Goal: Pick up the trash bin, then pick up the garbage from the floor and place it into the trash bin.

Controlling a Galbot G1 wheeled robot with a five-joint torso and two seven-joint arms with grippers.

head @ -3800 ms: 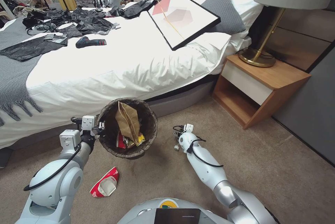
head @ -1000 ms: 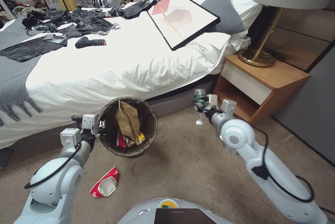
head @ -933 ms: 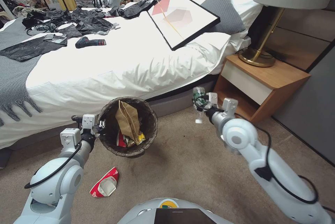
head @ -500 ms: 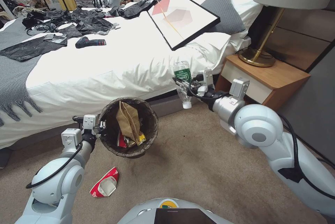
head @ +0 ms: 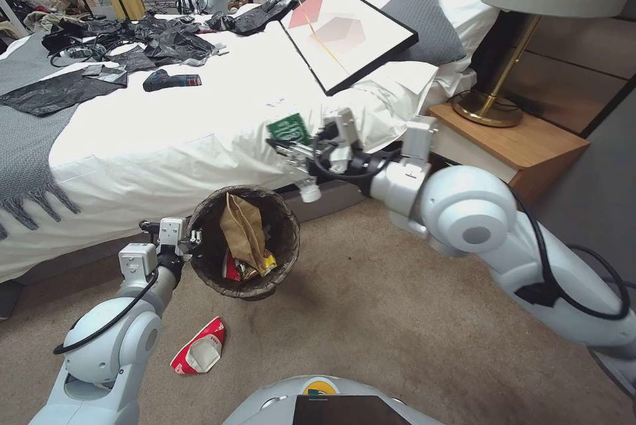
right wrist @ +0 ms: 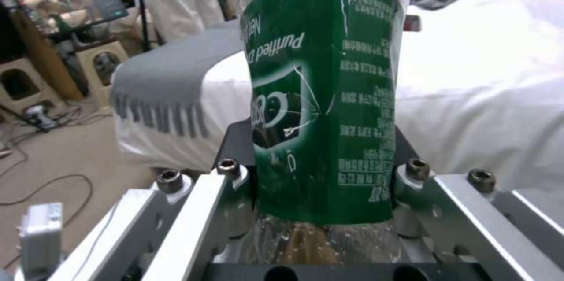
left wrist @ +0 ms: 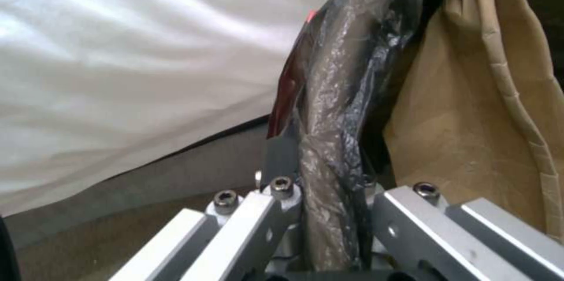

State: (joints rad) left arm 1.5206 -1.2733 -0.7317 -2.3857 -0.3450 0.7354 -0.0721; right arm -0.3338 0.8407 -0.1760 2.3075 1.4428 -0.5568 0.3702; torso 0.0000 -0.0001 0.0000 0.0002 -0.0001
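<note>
Bottle of clear plastic with a green label is clamped cap-down in the right end effector, above and just beyond the round bag-lined trash bin. The bin's rim is pinched in the closed left end effector, clear of the tan carpet floor, where a crumpled red-and-white packet is seen lying.

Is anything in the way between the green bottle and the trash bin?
Nothing visible blocks it. The right end effector holds the green-labelled bottle in the air, cap down, above the far rim of the trash bin, which the left end effector grips. A brown paper bag stands inside, with open space beside it.
</note>
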